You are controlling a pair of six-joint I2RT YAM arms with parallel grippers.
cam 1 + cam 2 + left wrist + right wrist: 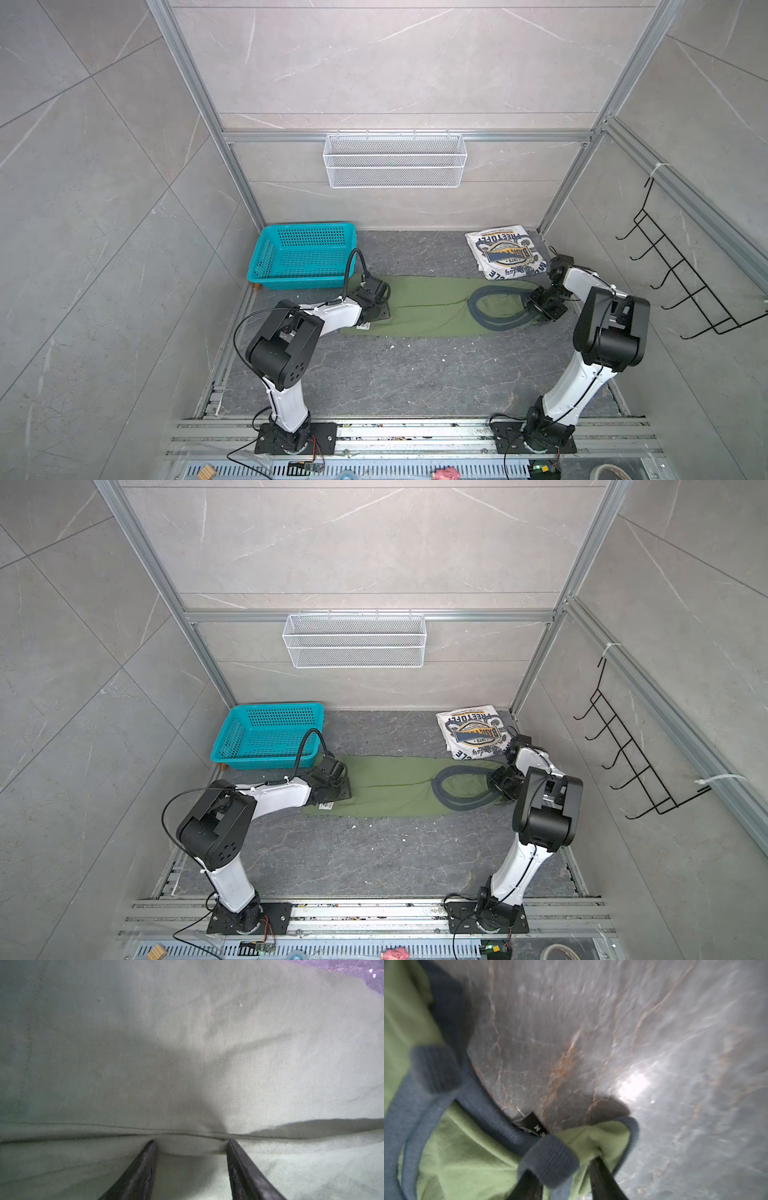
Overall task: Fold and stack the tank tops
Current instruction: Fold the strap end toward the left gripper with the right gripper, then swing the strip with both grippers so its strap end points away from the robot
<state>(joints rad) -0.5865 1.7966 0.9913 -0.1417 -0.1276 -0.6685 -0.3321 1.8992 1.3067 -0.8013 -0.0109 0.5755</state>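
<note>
The olive green tank top point(432, 307) point(390, 787) lies folded into a long strip across the middle of the table. Its dark-trimmed neck and straps are at the right end. My left gripper point(380, 309) point(191, 1142) rests open on the hem end, fingertips apart on flat green cloth point(187, 1053). My right gripper point(536, 305) point(562, 1165) is at the strap end, its fingers apart. Bunched green cloth and a loop of dark trim point(550, 1157) sit loosely between and over them. The white tank top point(505, 253) point(473, 731) lies folded at the back right, print up.
A teal plastic basket point(291, 282) stands at the back left, close behind my left wrist. A white wire basket point(395, 160) hangs on the back wall. A black hook rack point(681, 274) is on the right wall. Bare grey table point(415, 374) lies in front of the green top.
</note>
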